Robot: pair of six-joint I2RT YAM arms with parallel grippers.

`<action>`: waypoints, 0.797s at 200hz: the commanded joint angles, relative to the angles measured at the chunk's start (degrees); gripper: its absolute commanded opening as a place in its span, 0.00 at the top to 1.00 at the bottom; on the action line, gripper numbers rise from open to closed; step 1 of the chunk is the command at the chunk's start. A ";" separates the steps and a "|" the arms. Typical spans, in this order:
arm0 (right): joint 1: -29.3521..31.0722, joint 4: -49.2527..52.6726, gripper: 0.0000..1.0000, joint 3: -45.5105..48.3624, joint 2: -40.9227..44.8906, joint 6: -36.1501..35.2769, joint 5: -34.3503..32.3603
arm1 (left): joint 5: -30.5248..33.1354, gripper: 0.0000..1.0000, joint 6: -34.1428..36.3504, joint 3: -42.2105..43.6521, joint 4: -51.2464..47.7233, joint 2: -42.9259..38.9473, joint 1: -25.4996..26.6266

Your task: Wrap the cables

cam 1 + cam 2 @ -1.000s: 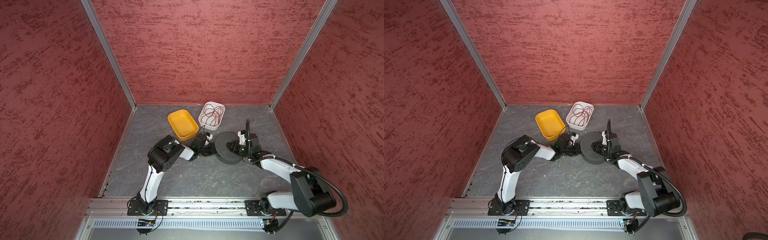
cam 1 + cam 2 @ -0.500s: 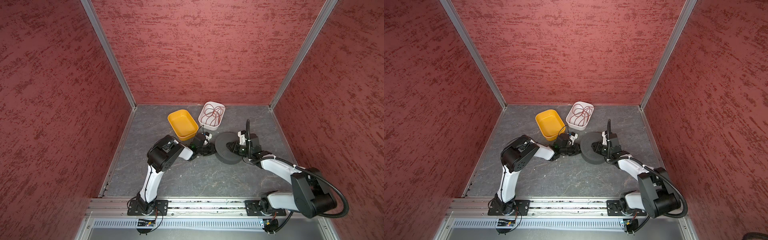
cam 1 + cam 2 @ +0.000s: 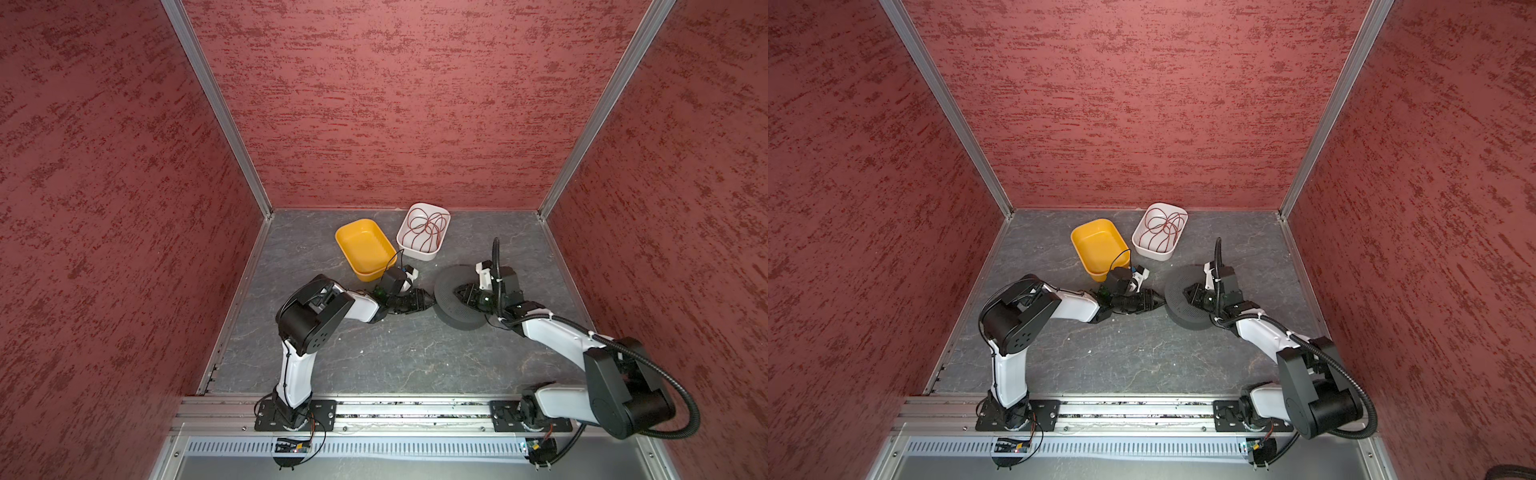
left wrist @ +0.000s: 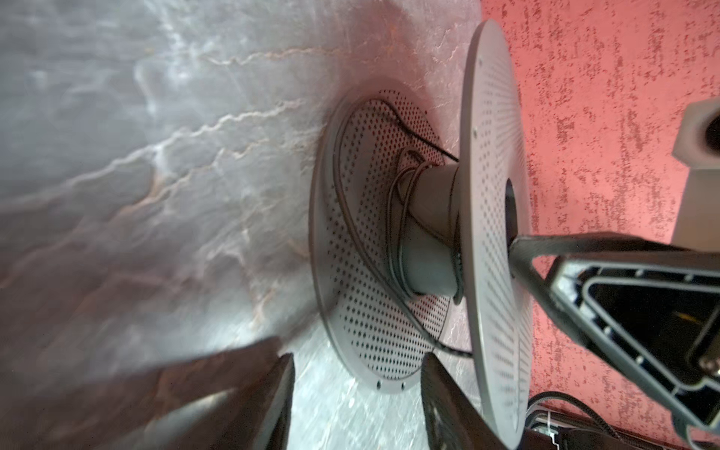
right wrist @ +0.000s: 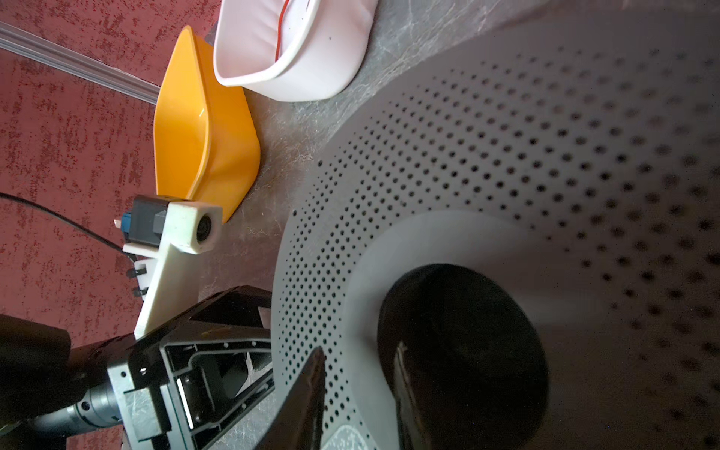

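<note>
A grey perforated spool (image 3: 453,305) (image 3: 1183,311) lies flat on the floor. The cables (image 4: 393,233), one thin black wire, sit in loose turns around its hub between the two flanges. My left gripper (image 3: 424,300) (image 3: 1156,301) (image 4: 358,389) is low beside the spool's rim, open, with only floor between its fingers. My right gripper (image 3: 461,293) (image 3: 1190,291) (image 5: 354,389) is over the spool's top flange (image 5: 506,156). One finger is down in the hub hole (image 5: 459,343) and the other lies on the flange, shut on the spool.
A yellow tray (image 3: 365,247) (image 3: 1098,245) stands just behind the left gripper. Next to it is a white tray (image 3: 424,230) (image 3: 1158,230) holding a tangle of red wire. Red walls close in the floor on three sides.
My left gripper's jaws have opened beside the spool. The right arm and the spool have stayed where they were.
</note>
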State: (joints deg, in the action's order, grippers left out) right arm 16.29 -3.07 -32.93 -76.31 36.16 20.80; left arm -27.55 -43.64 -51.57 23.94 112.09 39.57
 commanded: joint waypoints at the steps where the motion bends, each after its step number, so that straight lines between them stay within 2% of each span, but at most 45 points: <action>1: 0.21 -0.14 0.68 -2.57 -0.25 -1.09 -0.03 | 2.88 0.44 3.08 0.94 -6.18 -2.68 -0.72; 52: 0.12 1.85 0.67 -5.51 2.04 -3.44 -1.58 | 7.29 0.31 7.77 0.00 -15.64 -10.02 -1.95; 75: 0.13 3.05 0.61 -7.11 3.63 -4.85 -2.43 | 9.43 0.16 10.30 -1.21 -21.45 -13.89 -3.76; 88: 0.15 4.77 0.50 -8.71 4.51 -6.35 -4.32 | 10.54 0.00 12.04 -2.53 -25.35 -16.70 -5.12; 127: -0.58 7.42 0.10 -12.00 6.78 -12.83 -13.50 | 14.73 0.00 20.45 -10.25 -39.68 -23.01 -11.11; 143: -0.87 7.77 0.02 -12.95 6.88 -15.98 -20.43 | 16.81 0.01 22.91 -11.15 -40.72 -25.80 -15.24; 159: -1.45 7.35 0.01 -13.49 6.38 -18.83 -28.62 | 16.69 0.00 23.21 -10.13 -38.39 -28.52 -20.44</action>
State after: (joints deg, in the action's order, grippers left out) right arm 15.84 3.29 -44.66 -70.06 24.08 6.42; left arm -13.85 -24.91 -62.04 -11.11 87.05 25.02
